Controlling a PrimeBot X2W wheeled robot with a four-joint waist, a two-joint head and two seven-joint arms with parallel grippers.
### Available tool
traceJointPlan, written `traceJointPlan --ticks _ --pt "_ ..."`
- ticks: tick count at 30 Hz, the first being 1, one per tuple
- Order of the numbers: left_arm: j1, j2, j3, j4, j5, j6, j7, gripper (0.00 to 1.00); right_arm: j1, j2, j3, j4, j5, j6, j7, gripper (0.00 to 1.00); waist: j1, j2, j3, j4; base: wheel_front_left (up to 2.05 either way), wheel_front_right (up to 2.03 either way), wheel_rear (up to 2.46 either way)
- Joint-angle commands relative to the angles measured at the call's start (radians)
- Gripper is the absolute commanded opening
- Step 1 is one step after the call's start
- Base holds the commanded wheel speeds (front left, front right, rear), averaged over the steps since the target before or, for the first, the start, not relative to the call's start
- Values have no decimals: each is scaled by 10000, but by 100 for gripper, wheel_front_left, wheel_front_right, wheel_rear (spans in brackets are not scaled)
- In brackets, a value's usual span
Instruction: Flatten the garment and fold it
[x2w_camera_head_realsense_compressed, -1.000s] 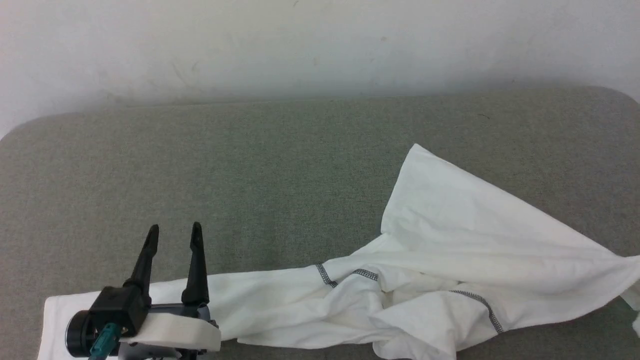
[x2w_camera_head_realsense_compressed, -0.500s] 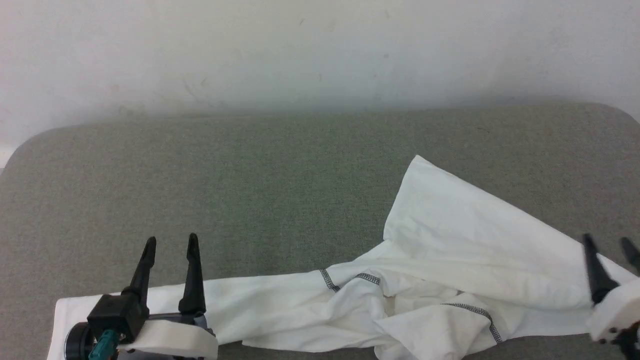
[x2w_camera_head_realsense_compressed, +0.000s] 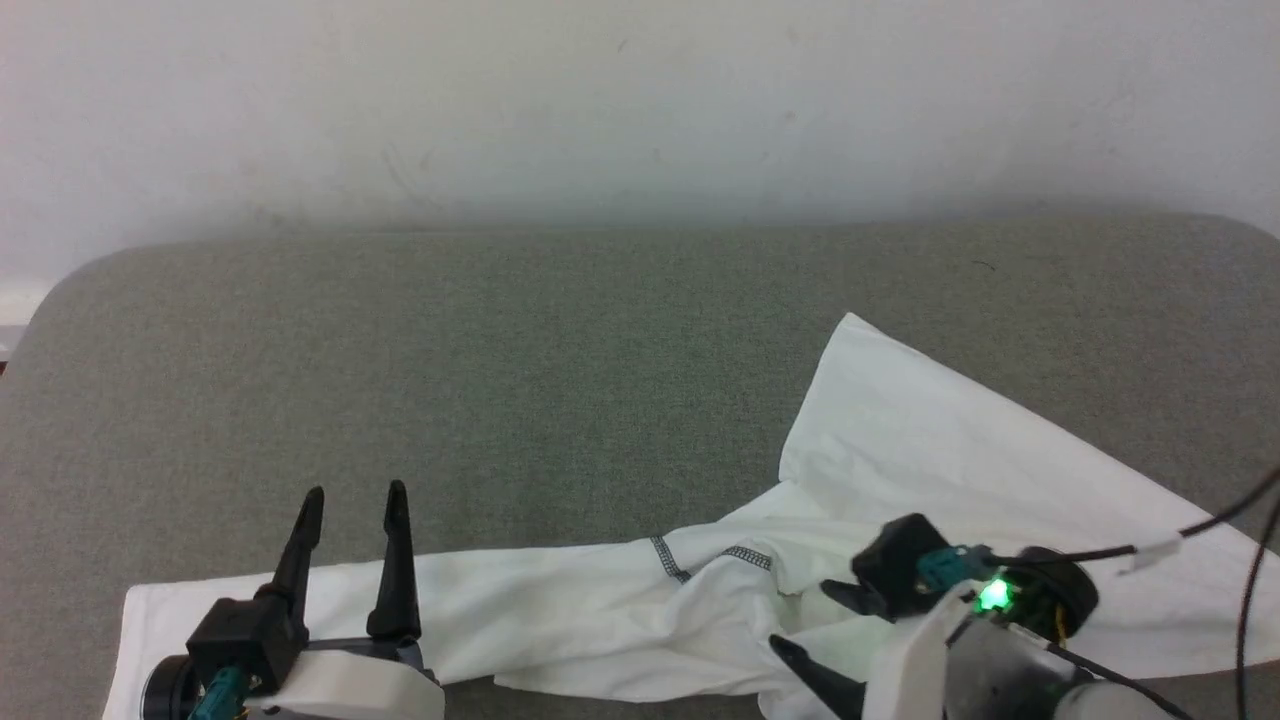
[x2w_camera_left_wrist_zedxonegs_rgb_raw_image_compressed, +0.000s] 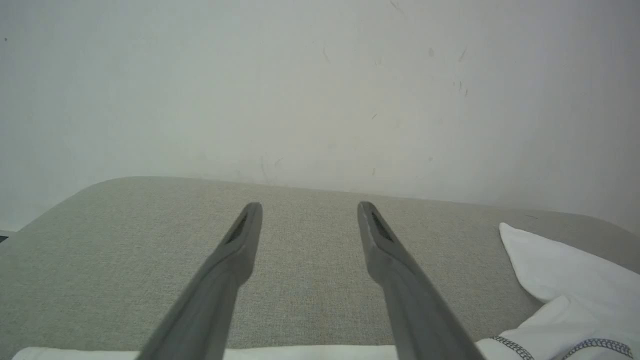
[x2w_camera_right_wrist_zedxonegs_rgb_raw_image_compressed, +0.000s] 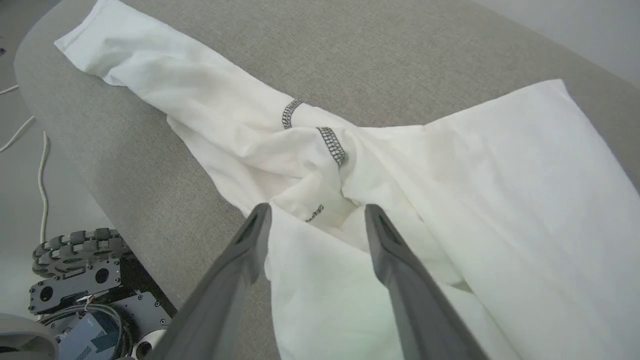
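The white garment (x2w_camera_head_realsense_compressed: 950, 450) lies crumpled along the near edge of the grey table (x2w_camera_head_realsense_compressed: 500, 350). One sleeve stretches left, and a flat triangular flap points toward the far right. Grey-and-white seam stitching (x2w_camera_head_realsense_compressed: 668, 560) shows near its middle. My left gripper (x2w_camera_head_realsense_compressed: 354, 497) stands open over the sleeve's left end with nothing between its fingers; in the left wrist view the left gripper (x2w_camera_left_wrist_zedxonegs_rgb_raw_image_compressed: 310, 207) points over bare table, with the garment (x2w_camera_left_wrist_zedxonegs_rgb_raw_image_compressed: 550, 280) at the right. My right gripper (x2w_camera_head_realsense_compressed: 800, 618) is open and points left over the bunched middle. In the right wrist view the right gripper (x2w_camera_right_wrist_zedxonegs_rgb_raw_image_compressed: 317, 209) straddles folds of the garment (x2w_camera_right_wrist_zedxonegs_rgb_raw_image_compressed: 500, 175).
A pale wall (x2w_camera_head_realsense_compressed: 640, 100) rises behind the table's far edge. The table's corners are rounded. My wheeled base (x2w_camera_right_wrist_zedxonegs_rgb_raw_image_compressed: 75, 270) and loose cables (x2w_camera_right_wrist_zedxonegs_rgb_raw_image_compressed: 40, 165) on the floor sit below the near edge. A black cable (x2w_camera_head_realsense_compressed: 1200, 530) trails from the right wrist.
My right gripper came in from the right, opened, and swung left over the garment's middle. The garment's right end, pulled taut before, now lies slack. The head view shifted slightly.
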Motion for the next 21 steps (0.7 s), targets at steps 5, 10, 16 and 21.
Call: traceJointPlan --ticks 5,10,16,21 --pt "-187 -90 -31 95 -43 -24 -27 100 -1495 -278 1821 1171 622 -9 272 100 0 0 133 102 0 0 0" --pt "-202 -194 -21 187 -116 -73 -34 100 -2104 -562 2533 2096 1135 -9 494 0 0 0 127 94 0 0 0" --pt "-35 -217 126 182 -94 -19 -42 100 -2070 -672 797 1618 1219 -9 -1058 0 0 0 -46 -111 0 0 0" --pt "48 -216 211 108 -69 -7 -45 100 -1542 -517 -2389 1378 953 -9 -2180 0 0 0 -110 -376 0 0 0"
